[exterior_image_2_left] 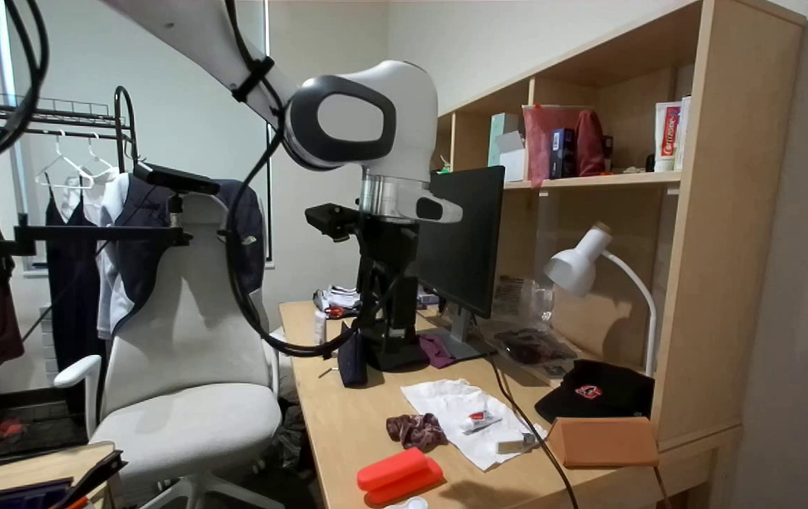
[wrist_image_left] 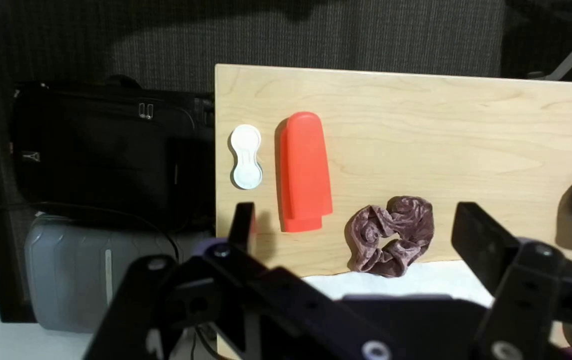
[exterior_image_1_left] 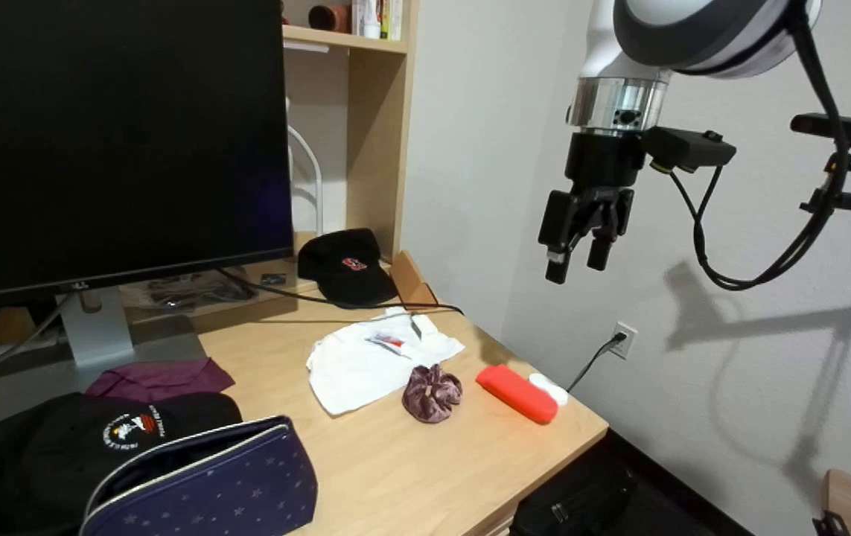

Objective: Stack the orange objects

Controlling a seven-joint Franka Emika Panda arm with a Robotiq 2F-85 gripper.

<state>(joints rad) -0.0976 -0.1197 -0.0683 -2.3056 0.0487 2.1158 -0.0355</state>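
Observation:
Two flat, oblong red-orange blocks lie near the desk's corner. In the wrist view the upper block (wrist_image_left: 311, 165) lies over the lower block (wrist_image_left: 303, 225), a little offset, so the lower one shows along one side and one end. An exterior view also shows the upper block (exterior_image_2_left: 391, 469) overlapping the lower block (exterior_image_2_left: 412, 486). In an exterior view they look like a single red-orange shape (exterior_image_1_left: 518, 393). My gripper (exterior_image_1_left: 577, 264) is open and empty, high above the desk. In the wrist view its fingers (wrist_image_left: 356, 220) stand wide apart, with the blocks just right of the left finger.
A maroon-purple scrunchie (exterior_image_1_left: 432, 393) lies beside the blocks, by a white sheet (exterior_image_1_left: 365, 365) bearing a small tube (exterior_image_1_left: 388, 343). A white case (wrist_image_left: 246, 156) lies between the blocks and the desk (wrist_image_left: 441, 130) edge. A dark pouch (exterior_image_1_left: 224, 484), caps and a monitor (exterior_image_1_left: 112, 141) stand further along.

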